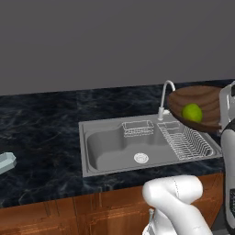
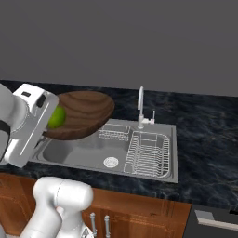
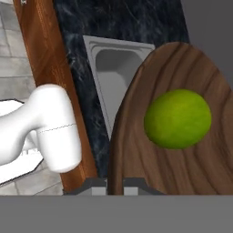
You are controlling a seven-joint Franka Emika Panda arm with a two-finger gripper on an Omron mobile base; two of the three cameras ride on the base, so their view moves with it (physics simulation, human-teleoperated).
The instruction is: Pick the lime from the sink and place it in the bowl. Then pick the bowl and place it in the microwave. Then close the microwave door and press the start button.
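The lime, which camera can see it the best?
The hand view: the lime is big and whole there, sitting inside the brown bowl. In the left base view it is a small green ball in the raised bowl. In the right base view the robot's white hand hides part of it.

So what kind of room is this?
A kitchen, rendered rather than real: a steel sink with a faucet, a dark stone counter, and wooden cabinets below.

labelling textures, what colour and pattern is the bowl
Dark brown wood grain on the bowl; hand view shows it best.
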